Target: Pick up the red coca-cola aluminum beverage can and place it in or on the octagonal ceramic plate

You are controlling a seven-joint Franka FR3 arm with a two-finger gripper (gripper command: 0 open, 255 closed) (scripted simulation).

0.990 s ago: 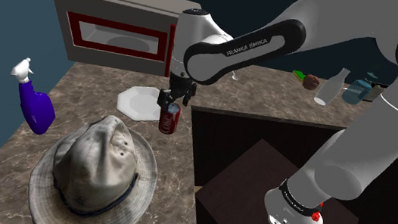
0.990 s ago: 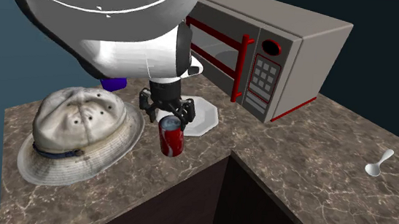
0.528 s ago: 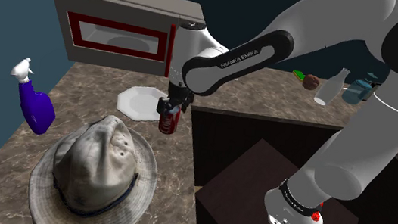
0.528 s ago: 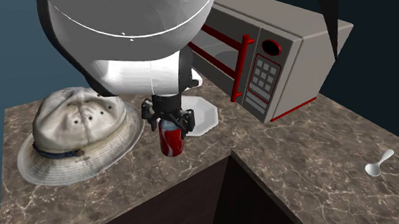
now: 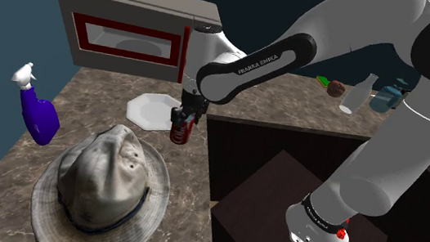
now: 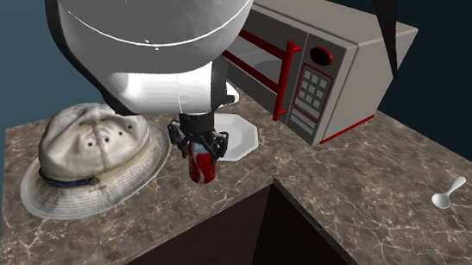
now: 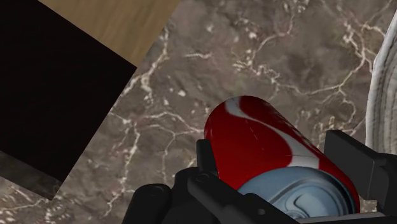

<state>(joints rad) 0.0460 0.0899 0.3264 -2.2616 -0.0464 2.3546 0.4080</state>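
A red can [image 5: 179, 132] with white swirls stands upright on the marble counter, just in front of the white octagonal plate [image 5: 152, 109]. My black gripper [image 5: 181, 122] reaches down over the can's top, shut on the can. In the wrist view the two fingers [image 7: 207, 160] press against both sides of the red can [image 7: 267, 137], with its silver lid close to the camera. From the second exterior view the gripper [image 6: 198, 143] clasps the can [image 6: 203, 169], and the plate [image 6: 242, 139] lies just behind it.
A floppy sun hat [image 5: 105, 180] lies close beside the can. A microwave [image 5: 124, 32] stands behind the plate, a blue spray bottle [image 5: 39, 114] at the shoulder view's left. The counter's inner edge drops off next to the can. A white spoon [image 6: 446, 195] lies far off.
The gripper came down over the can's top, then its fingers closed in onto the can's sides. The can has stayed in place on the counter.
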